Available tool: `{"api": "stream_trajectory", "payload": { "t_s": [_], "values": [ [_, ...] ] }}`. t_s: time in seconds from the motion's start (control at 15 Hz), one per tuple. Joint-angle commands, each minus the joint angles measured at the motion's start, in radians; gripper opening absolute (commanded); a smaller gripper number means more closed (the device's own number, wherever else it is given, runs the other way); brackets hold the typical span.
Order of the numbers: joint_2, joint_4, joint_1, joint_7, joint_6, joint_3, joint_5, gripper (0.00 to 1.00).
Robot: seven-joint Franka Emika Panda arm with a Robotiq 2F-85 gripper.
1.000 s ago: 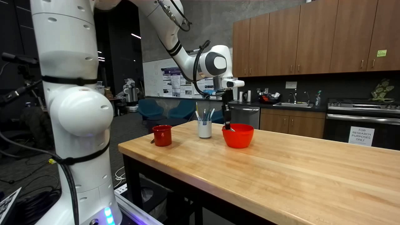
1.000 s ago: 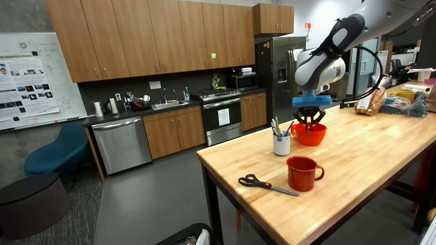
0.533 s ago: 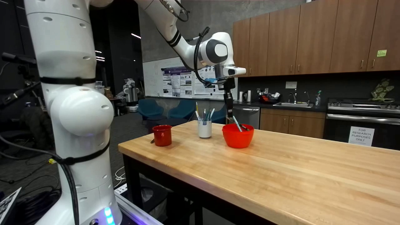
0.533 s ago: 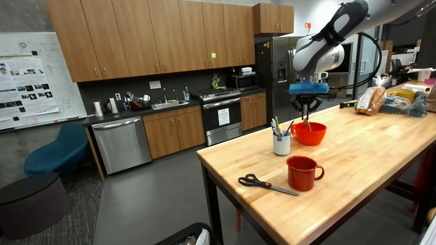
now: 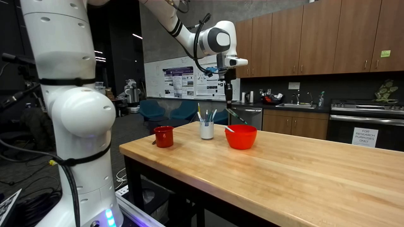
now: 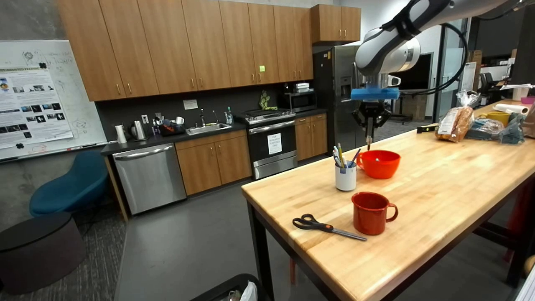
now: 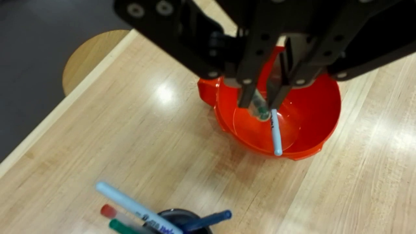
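My gripper (image 7: 261, 102) is above the red bowl (image 5: 241, 138), its fingers closed on a slim pen. That pen (image 5: 237, 116) is tilted, pale near the fingertips and dark green toward its lower end. In the wrist view the pen's clear, green-tipped end (image 7: 262, 112) pokes out between the fingers. A light blue marker (image 7: 276, 133) rests in the bowl, one end against the rim; an exterior view shows the end of this marker (image 5: 229, 129) sticking past the edge. The held pen is clear of the bowl, which stands upright on the wooden table (image 6: 439, 175).
Beside the bowl stands a white cup (image 6: 345, 179) with several pens and markers upright in it. Nearer the table's end are a dark red mug (image 6: 371, 213) and black-handled scissors (image 6: 328, 228). A bread bag (image 6: 455, 123) and other packages lie at the table's far end.
The gripper has risen from inside the bowl, bringing the green-ended pen up with it. The light blue marker, tilted up by the gripper half a second ago, now lies lower against the bowl's rim.
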Motion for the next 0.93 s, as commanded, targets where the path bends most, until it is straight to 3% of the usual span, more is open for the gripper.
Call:
{"api": "stream_trajectory", "payload": {
  "t_s": [0.0,0.47,0.87],
  "values": [
    [-0.041,0.033,0.017,-0.063,-0.103,-0.006,0.112,0.04],
    [-0.076,0.110,0.036,-0.188,-0.362,-0.007,0.340,0.04],
    [-0.055,0.154,0.040,-0.175,-0.541,0.001,0.410,0.04]
  ]
}}
